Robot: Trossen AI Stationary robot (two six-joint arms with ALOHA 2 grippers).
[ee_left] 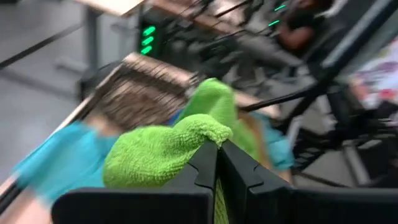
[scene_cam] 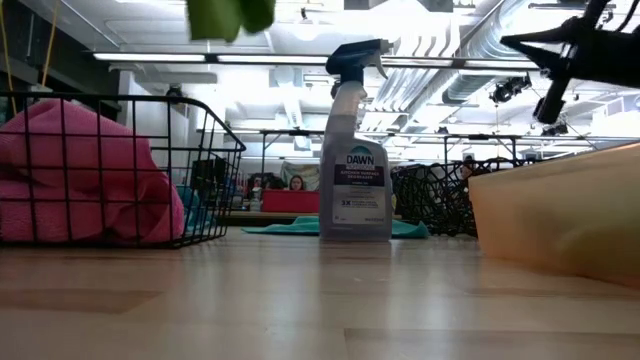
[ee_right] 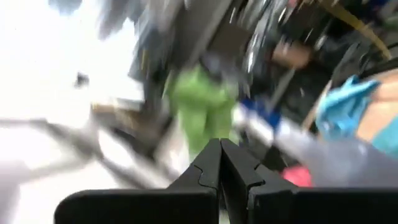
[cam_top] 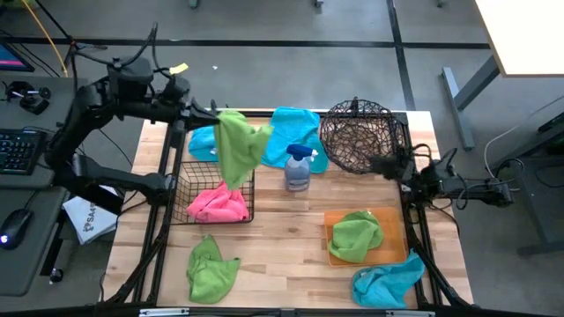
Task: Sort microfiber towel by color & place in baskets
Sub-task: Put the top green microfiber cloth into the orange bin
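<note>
My left gripper [cam_top: 210, 113] [ee_left: 217, 144] is shut on a green towel [cam_top: 236, 143] that shows at the top of the low view [scene_cam: 230, 14]. It hangs above the square black wire basket [cam_top: 216, 189], which holds a pink towel [cam_top: 218, 204] [scene_cam: 80, 175]. The orange tray [cam_top: 388, 251] carries another green towel [cam_top: 357, 236]. A third green towel [cam_top: 211, 269] lies on the table near the front edge. Blue towels lie at the far side [cam_top: 295, 130] and the near right [cam_top: 388, 280]. My right gripper [cam_top: 386, 165] [ee_right: 220, 143] is shut and holds nothing, beside the round brown wire basket [cam_top: 357, 134]. My left gripper pinches the green towel between its two fingers at a bunched fold near its upper end [ee_left: 208, 134]. A lump of cloth bulges past the fingertips. The towel is lifted clear and hangs slack below the gripper, over the black wire basket's far part.
A Dawn spray bottle [cam_top: 298, 167] [scene_cam: 355, 150] stands mid-table between the black basket and the round basket. A black metal frame [cam_top: 163, 220] runs along the table's left and right sides. Bare wood shows in the middle front [cam_top: 282, 255].
</note>
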